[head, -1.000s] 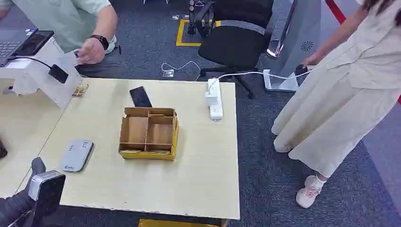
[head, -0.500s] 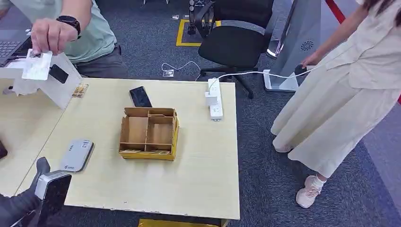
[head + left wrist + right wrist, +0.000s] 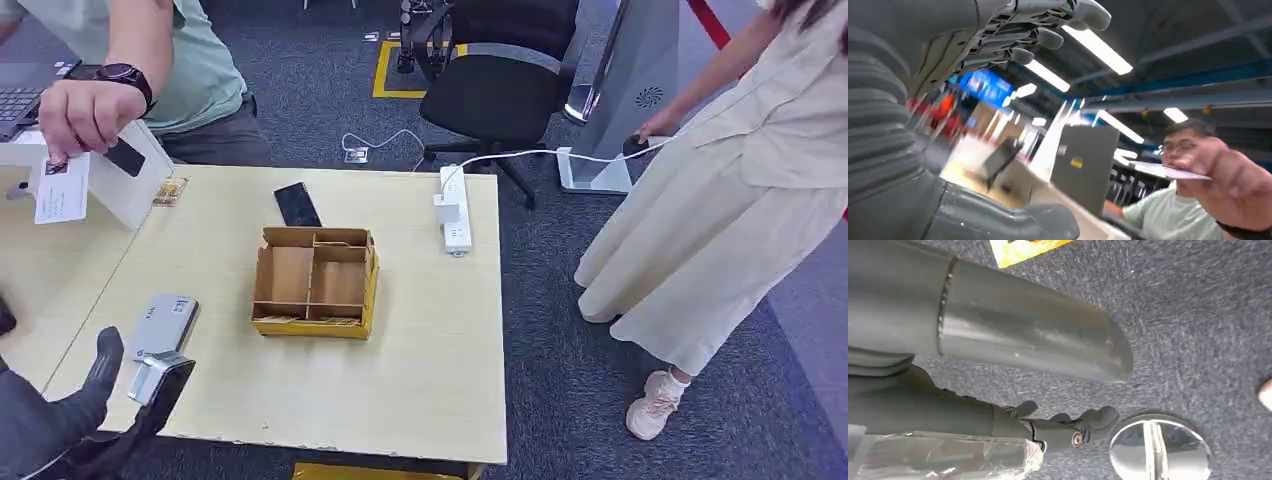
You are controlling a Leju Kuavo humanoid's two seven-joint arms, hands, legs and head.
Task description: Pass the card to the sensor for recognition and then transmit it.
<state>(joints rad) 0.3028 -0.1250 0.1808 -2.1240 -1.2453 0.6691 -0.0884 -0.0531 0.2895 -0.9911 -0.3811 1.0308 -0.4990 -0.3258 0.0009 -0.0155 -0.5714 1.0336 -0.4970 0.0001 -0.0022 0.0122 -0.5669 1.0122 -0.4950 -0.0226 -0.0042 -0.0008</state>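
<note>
Card [image 3: 62,187] first: a white, thin rectangle dangling from a person's hand [image 3: 88,115] that pinches it by its upper edge, out past the corner of the counter [image 3: 420,350] on the side away from the cardboard tray [image 3: 315,280]. It hangs nearly upright, its lower edge free, well apart from the grey sensor [image 3: 163,326] that lies flat on the counter just beside the tray's near-left flank.

From where I stand it looks like stiff plastic, very light, smooth-faced and therefore likely to slip if pressed only lightly. It should not bend much, nor break, but it offers almost no thickness, so a flat pinch across both faces seems the only sound hold. The free lower half, opposite the person's fingers, is where I would take it, leaving enough card beyond the grip to pass over the sensor.

The left robot hand [image 3: 70,415] rises at the counter's near corner, just beside the sensor, fingers apart and nothing in them; the left wrist view shows the left robot hand [image 3: 1013,35] spread, with the card [image 3: 1168,171] edge-on beyond it. The right robot hand [image 3: 1068,426] hangs low above the carpet, fingers open and extended, holding nothing.
</note>
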